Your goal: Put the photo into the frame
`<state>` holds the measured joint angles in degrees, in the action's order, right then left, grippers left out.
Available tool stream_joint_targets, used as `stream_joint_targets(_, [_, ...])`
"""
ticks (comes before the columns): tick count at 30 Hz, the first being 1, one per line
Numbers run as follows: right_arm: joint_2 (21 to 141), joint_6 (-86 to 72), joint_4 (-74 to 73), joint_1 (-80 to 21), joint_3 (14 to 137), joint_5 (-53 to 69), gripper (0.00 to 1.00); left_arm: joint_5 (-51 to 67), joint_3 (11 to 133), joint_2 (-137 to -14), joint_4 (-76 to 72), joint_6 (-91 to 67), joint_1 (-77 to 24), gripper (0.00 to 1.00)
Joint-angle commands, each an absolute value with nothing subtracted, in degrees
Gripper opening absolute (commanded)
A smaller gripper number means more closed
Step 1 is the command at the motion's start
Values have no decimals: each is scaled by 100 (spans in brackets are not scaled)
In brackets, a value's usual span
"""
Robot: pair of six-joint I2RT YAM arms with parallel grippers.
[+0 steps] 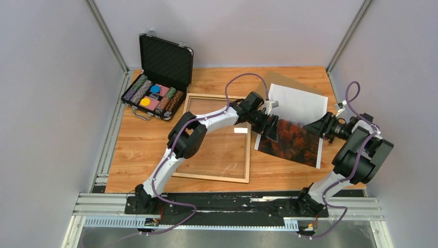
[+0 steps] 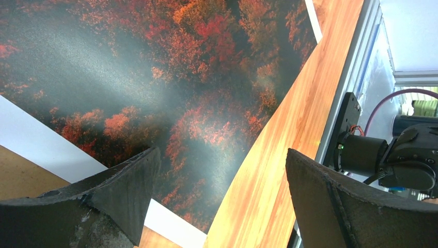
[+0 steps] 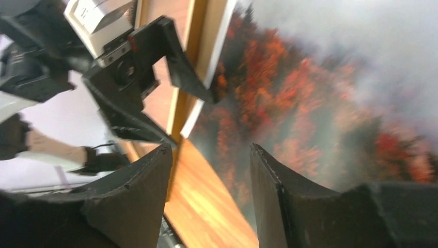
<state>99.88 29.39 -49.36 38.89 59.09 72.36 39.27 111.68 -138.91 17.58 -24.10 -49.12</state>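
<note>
Light: bright, even, from overhead.
Glare: white patch inside the frame [image 1: 248, 155]; soft sheen across the photo [image 2: 129, 77].
Blur: right wrist view smeared throughout.

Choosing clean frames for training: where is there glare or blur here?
Top external view: sharp, one white glare patch inside the frame. Left wrist view: a pale sheen runs across the photo, otherwise crisp. Right wrist view: smeared throughout, trees streaky.

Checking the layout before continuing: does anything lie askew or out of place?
Yes. The photo lies right of the frame, outside it, turned at an angle to it and partly over a brown board.
</note>
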Motion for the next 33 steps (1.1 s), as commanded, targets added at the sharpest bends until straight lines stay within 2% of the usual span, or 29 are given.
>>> stream_joint_targets(1, [9425,1856,-3057,3740,5961,6309,57,3603,11071,-13772,2173,-2270,-4937,100])
stream_joint_targets(11, [9154,1024,-2413,3735,5956,4557,67,3611,11091,-13799,2189,-2264,-4939,100])
stream_joint_targets(20, [9649,888,-2142,3744,6179,3770,68,3425,10986,-13704,2204,-2079,-4937,100])
stream_joint_targets(33, [10566,774,-1927,3762,6833,3302,68,3442,10898,-13723,2145,-2058,-4938,100])
